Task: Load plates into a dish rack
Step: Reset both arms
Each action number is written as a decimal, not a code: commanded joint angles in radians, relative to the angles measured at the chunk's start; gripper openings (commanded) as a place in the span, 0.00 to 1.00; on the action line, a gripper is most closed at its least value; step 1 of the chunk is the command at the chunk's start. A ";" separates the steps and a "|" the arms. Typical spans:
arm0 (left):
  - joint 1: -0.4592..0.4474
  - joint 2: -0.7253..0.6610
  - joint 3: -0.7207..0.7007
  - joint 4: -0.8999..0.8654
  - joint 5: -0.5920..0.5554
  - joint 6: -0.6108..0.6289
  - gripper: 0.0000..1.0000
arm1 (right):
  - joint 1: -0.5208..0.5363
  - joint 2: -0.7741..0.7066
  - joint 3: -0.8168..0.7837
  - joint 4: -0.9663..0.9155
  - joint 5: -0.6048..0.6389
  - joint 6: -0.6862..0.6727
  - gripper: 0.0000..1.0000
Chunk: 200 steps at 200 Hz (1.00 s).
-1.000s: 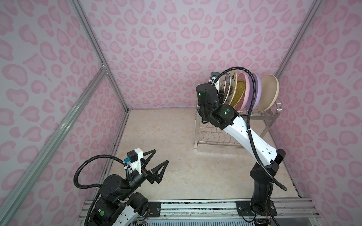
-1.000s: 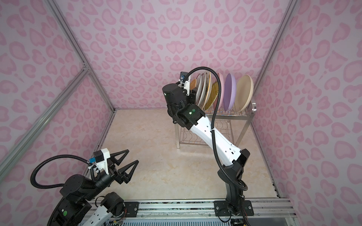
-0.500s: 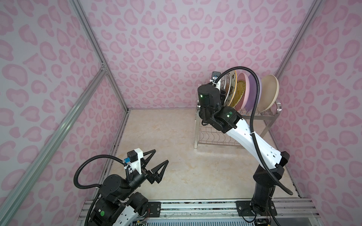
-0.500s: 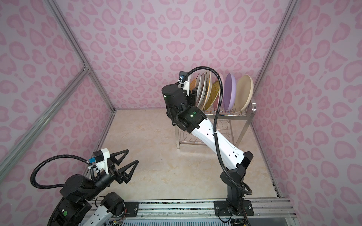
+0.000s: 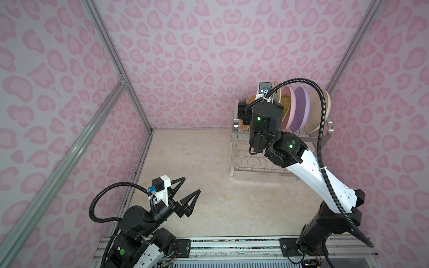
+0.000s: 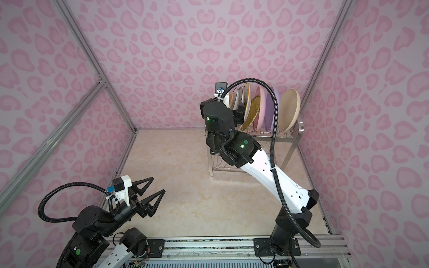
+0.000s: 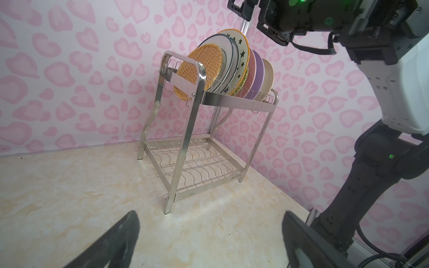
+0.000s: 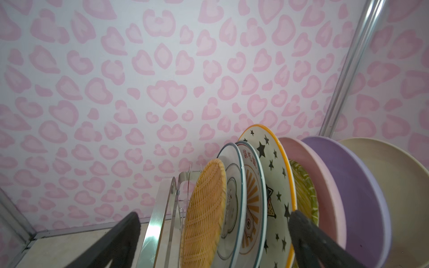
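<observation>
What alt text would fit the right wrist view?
Eight plates stand on edge in a steel rack, seen beyond the right gripper's wide-open fingers. A pink heart-patterned wall fills the background.

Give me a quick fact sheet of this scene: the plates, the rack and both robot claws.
Plates: eight, standing on edge in a row
Dish rack: two tiers; every plate sits in the top tier
Left gripper: open, holding nothing, far from the rack
Right gripper: open, holding nothing, close by the racked plates
</observation>
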 commanded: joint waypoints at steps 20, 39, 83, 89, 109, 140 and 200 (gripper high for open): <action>0.000 0.009 -0.009 0.059 -0.020 -0.031 0.97 | -0.012 -0.269 -0.363 0.146 -0.278 -0.042 0.99; 0.000 0.022 -0.020 0.061 -0.056 -0.062 0.97 | -0.032 -0.409 -0.536 0.193 -0.346 -0.027 0.99; 0.000 0.065 -0.037 0.054 -0.172 -0.106 0.97 | -0.109 -0.642 -0.904 0.170 -0.423 0.062 0.99; 0.000 0.073 -0.041 0.057 -0.195 -0.111 0.97 | -0.129 -0.668 -0.961 0.180 -0.437 0.073 0.99; 0.000 0.114 -0.058 0.064 -0.317 -0.132 0.97 | -0.211 -0.750 -1.162 0.265 -0.527 0.101 0.99; 0.000 0.246 -0.094 0.058 -0.630 -0.209 0.97 | -0.401 -0.818 -1.389 0.373 -0.697 0.202 0.99; 0.005 0.467 -0.181 0.194 -1.088 -0.223 0.97 | -0.521 -0.752 -1.598 0.623 -0.763 0.168 0.99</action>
